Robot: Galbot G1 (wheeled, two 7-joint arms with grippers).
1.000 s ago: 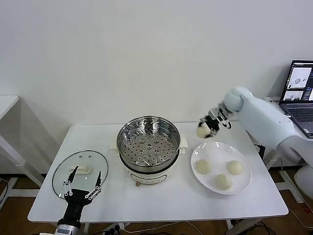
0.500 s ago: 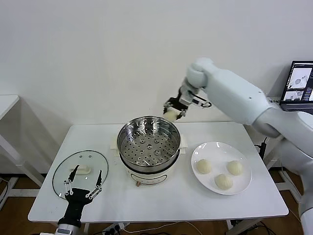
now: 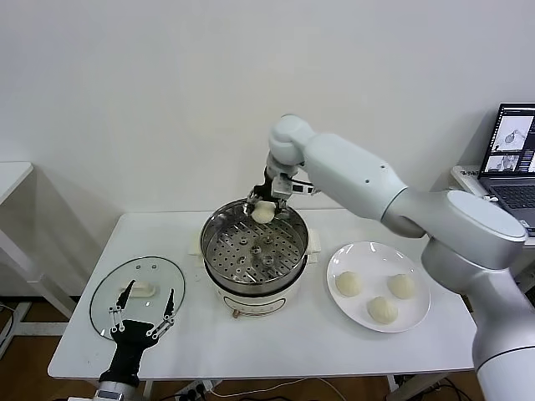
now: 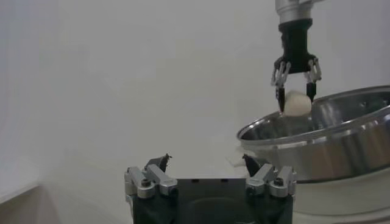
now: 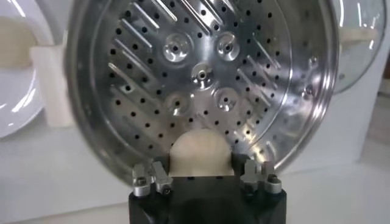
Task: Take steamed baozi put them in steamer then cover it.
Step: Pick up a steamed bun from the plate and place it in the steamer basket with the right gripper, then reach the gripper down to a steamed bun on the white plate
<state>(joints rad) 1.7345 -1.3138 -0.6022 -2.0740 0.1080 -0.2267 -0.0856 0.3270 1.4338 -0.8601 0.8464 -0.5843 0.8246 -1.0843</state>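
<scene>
A: On the white table (image 3: 276, 351), centre: what is listed?

B: One steamer (image 3: 253, 251), a shiny steel pot with a perforated tray, on a white base. The tray holds no buns.

A: Over the steamer's far rim?

B: The right gripper (image 3: 264, 206), fingers closed on one bun (image 3: 263, 212). The bun hangs just above the far edge of the tray, not resting on it. The left wrist view shows the same gripper (image 4: 296, 91) pointing down, its bun (image 4: 297, 103) level with the steamer's rim (image 4: 317, 131). The right wrist view shows that bun (image 5: 202, 153) between the fingers, with the perforated tray (image 5: 201, 79) beyond it.

A: To the right of the steamer?

B: One white plate (image 3: 414, 313) carrying three buns (image 3: 348, 284), set apart from each other.

A: To the left of the steamer?

B: One glass lid (image 3: 104, 288) with a white handle, lying flat near the table's left edge.

A: At the near left edge?

B: The left gripper (image 3: 140, 322), fingers spread wide and holding nothing, poised over the near part of the lid.
</scene>
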